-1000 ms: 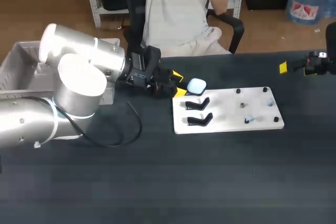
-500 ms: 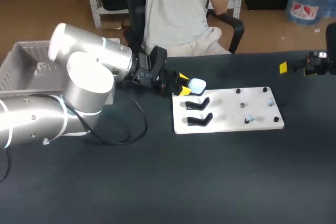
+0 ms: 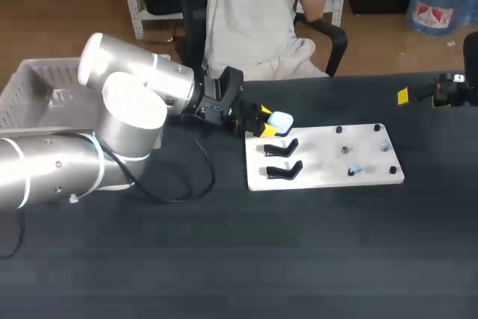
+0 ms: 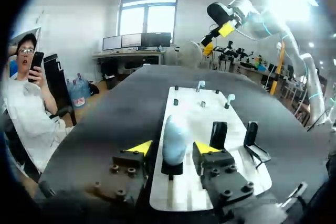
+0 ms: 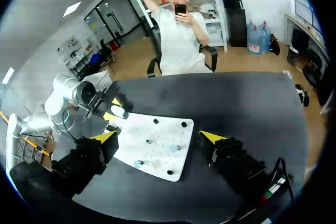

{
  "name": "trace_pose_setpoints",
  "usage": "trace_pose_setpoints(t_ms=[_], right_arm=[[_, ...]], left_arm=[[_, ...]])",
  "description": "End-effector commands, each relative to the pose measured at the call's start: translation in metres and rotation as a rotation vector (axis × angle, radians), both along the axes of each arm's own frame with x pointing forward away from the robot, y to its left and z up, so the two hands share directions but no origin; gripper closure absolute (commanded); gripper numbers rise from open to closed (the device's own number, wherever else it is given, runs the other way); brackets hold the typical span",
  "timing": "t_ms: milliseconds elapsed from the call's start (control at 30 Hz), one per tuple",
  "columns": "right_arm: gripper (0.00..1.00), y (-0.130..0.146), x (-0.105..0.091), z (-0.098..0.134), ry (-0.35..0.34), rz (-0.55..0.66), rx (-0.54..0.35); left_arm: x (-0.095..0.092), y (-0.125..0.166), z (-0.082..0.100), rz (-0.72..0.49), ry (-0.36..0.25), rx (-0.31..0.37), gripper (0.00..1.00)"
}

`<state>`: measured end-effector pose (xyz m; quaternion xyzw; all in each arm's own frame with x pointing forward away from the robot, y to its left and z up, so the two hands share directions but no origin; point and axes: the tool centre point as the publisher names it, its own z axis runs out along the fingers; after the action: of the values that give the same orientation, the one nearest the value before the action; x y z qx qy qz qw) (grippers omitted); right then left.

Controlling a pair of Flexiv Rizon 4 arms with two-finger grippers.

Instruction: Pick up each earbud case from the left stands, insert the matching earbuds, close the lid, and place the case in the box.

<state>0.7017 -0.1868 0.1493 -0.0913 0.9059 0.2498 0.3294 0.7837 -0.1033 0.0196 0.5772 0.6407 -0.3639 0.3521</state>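
You have a matt dark bench [image 3: 224, 259], a smooth white plastic-looking board [image 3: 328, 171], a glossy pale case [image 3: 281, 119] and a satin silver metal left arm [image 3: 123, 102].

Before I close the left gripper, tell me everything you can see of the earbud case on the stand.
The earbud case is a smooth, rounded, pale blue-white shell, plastic by its look, lid apparently shut. It stands upright on a black stand at the white board's far left corner. The left gripper is open around it, one yellow tip on each side, a thin gap showing on both. Nothing else touches it.
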Motion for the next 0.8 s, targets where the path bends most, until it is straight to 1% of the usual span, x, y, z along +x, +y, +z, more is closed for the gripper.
trace_pose_setpoints(t_ms=[33,167,800], right_arm=[[0.0,0.0,-0.0002,0.0002,0.001,-0.001,-0.002],[0.0,0.0,-0.0002,0.0002,0.001,-0.001,-0.002],[0.0,0.0,-0.0002,0.0002,0.001,-0.001,-0.002]], left_arm=[[0.0029,-0.001,-0.0009,-0.007,0.003,-0.004,0.53],[0.0026,-0.0018,-0.0014,-0.007,0.006,-0.007,0.55],[0.0028,-0.0056,-0.0049,-0.003,0.003,-0.011,0.54]])
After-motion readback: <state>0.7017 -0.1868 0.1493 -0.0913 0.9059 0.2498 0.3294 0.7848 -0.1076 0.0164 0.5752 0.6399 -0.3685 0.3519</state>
